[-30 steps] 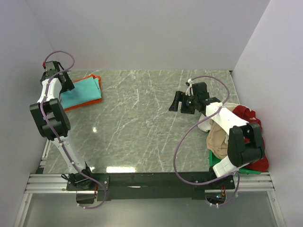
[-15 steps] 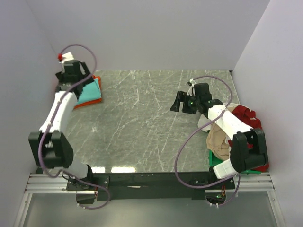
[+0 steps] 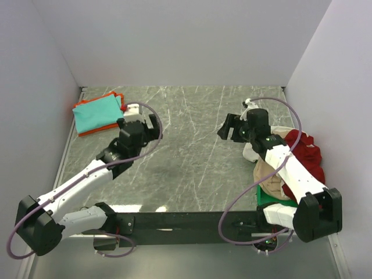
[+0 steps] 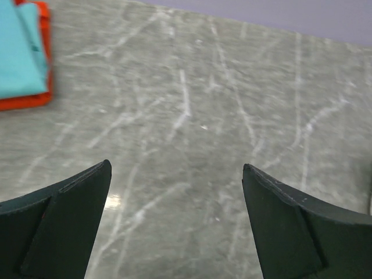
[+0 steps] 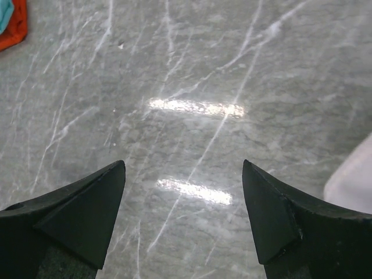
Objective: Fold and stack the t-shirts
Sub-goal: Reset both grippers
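Folded teal cotton t-shirt (image 3: 97,111) lies on a folded orange t-shirt (image 4: 26,100) at the far left corner of the grey marbled surface (image 3: 186,168). Crumpled heap of unfolded t-shirts (image 3: 264,175) (dark red, beige, white, green) sits at the right edge, long axis near to far. Right claw (image 5: 183,165) is wide open and empty, facing left over the bare middle. The heap lies just right of it and nearer, behind its fingers, white cloth closest. Left claw (image 4: 175,168) is equally wide and empty, well apart from the heap. Judgement: the right arm is nearer and must swing rightward for the next shirt.
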`<action>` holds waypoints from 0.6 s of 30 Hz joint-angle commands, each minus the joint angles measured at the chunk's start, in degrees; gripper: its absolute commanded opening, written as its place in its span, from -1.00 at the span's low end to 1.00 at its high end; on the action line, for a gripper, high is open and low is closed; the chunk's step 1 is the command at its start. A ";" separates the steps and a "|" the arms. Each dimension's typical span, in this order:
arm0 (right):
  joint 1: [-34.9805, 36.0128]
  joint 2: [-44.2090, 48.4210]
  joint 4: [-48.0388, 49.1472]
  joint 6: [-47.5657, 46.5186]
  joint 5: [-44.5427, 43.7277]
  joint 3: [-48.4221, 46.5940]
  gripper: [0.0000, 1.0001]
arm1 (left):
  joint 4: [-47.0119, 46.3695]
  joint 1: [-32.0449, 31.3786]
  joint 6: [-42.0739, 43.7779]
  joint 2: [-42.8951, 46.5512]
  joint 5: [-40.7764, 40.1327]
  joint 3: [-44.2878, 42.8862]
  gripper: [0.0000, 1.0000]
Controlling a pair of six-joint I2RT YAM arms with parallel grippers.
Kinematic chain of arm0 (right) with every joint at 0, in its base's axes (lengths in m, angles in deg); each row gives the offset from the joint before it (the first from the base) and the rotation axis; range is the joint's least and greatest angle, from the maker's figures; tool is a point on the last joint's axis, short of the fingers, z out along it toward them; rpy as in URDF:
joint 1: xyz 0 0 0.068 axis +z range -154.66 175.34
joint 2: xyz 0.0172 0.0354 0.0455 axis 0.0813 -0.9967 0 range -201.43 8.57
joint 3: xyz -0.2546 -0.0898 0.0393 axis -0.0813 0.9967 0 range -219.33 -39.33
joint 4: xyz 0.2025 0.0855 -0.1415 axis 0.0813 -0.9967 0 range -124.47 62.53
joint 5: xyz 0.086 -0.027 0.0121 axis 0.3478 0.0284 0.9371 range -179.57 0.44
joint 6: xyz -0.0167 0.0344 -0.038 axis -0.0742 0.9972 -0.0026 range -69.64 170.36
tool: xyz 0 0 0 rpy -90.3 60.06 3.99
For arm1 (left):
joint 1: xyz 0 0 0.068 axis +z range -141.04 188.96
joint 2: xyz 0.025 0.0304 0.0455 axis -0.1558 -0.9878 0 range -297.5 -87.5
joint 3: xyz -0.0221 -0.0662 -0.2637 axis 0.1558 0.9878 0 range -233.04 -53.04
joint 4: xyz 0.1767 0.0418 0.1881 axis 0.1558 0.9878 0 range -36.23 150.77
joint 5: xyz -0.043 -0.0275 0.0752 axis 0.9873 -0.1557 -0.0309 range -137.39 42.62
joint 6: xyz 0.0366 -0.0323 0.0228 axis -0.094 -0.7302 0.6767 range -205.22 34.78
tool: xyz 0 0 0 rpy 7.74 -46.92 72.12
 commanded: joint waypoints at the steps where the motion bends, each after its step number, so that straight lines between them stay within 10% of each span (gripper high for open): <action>1: -0.13 4.36 2.70 0.93 -4.73 1.82 0.75 | -8.28 -5.12 -2.88 2.01 -4.50 3.77 0.99; 18: -0.13 18.16 -1.78 3.39 -19.76 10.79 0.73 | -15.59 -7.07 -4.02 3.07 1.74 10.99 0.99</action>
